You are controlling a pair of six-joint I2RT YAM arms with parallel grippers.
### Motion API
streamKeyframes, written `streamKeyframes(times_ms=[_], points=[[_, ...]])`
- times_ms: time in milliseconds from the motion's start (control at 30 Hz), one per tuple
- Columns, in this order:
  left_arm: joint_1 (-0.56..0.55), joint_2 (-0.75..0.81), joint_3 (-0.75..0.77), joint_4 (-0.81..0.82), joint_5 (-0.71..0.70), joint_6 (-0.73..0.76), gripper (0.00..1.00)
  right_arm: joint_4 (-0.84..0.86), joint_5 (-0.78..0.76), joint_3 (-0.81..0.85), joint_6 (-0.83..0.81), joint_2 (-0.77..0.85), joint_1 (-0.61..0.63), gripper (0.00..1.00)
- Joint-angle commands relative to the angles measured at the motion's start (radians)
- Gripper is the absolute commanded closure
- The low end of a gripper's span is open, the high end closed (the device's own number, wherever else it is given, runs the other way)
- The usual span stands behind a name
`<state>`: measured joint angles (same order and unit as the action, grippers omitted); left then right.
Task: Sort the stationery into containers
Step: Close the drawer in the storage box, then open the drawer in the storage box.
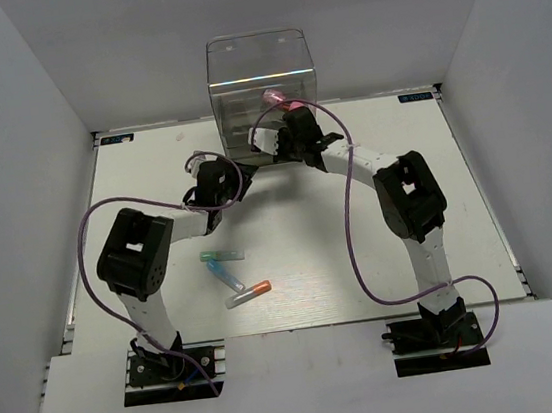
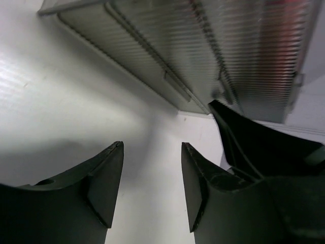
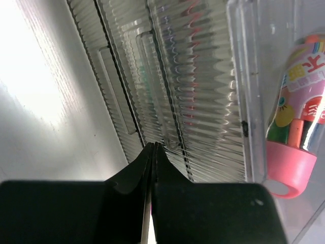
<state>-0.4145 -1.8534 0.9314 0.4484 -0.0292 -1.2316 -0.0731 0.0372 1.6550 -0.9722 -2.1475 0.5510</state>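
The clear organiser (image 1: 260, 72) stands at the back centre. A pink tube (image 1: 273, 97) lies in its upper part, and shows at the right of the right wrist view (image 3: 299, 137). My right gripper (image 1: 270, 139) is shut, its tips (image 3: 153, 146) right against the ribbed drawer fronts (image 3: 167, 76); I cannot tell if anything is pinched. My left gripper (image 1: 198, 163) is open and empty (image 2: 152, 147) over bare table, just left of the organiser's low drawers (image 2: 167, 56). A green-blue marker (image 1: 217, 257), a blue marker (image 1: 227, 271) and an orange marker (image 1: 249, 291) lie on the table.
The white table (image 1: 424, 178) is walled in by grey panels on three sides. The right arm (image 2: 264, 152) shows dark at the right of the left wrist view, close to the left gripper. Purple cables (image 1: 355, 237) loop over both arms.
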Motion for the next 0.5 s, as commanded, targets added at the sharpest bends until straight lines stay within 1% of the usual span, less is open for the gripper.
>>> streamKeyframes(times_ms=[0, 100, 167, 200, 233, 267, 300, 333, 367, 467], points=[[-0.003, -0.012, 0.029, 0.160, -0.034, 0.003, 0.42, 0.075, -0.002, 0.040, 0.026, 0.027, -0.010, 1.00], [-0.012, -0.058, 0.041, 0.210, -0.043, 0.003, 0.45, 0.075, 0.062, -0.007, 0.050, 0.079, -0.010, 1.00], [-0.012, -0.082, 0.061, 0.223, -0.043, -0.020, 0.50, 0.075, 0.116, -0.069, 0.085, 0.124, -0.013, 1.00], [-0.012, -0.110, 0.075, 0.249, -0.043, -0.020, 0.53, 0.075, 0.130, -0.087, 0.096, 0.139, -0.013, 1.00], [-0.012, -0.124, 0.089, 0.266, -0.043, -0.029, 0.59, 0.075, 0.139, -0.128, 0.127, 0.185, -0.013, 1.00], [-0.012, -0.139, 0.089, 0.285, -0.032, -0.045, 0.62, 0.075, 0.148, -0.171, 0.138, 0.202, -0.014, 1.00], [-0.012, -0.154, 0.099, 0.312, -0.032, -0.057, 0.63, 0.075, 0.168, -0.213, 0.148, 0.215, -0.016, 1.00], [-0.012, -0.180, 0.099, 0.329, -0.032, -0.068, 0.63, 0.075, 0.174, -0.234, 0.171, 0.265, -0.016, 1.00], [-0.012, -0.191, 0.109, 0.346, -0.032, -0.080, 0.65, 0.075, 0.181, -0.300, 0.178, 0.284, -0.017, 1.00], [-0.021, -0.231, 0.136, 0.371, -0.046, -0.089, 0.65, 0.082, 0.197, -0.359, 0.201, 0.359, -0.023, 1.00]])
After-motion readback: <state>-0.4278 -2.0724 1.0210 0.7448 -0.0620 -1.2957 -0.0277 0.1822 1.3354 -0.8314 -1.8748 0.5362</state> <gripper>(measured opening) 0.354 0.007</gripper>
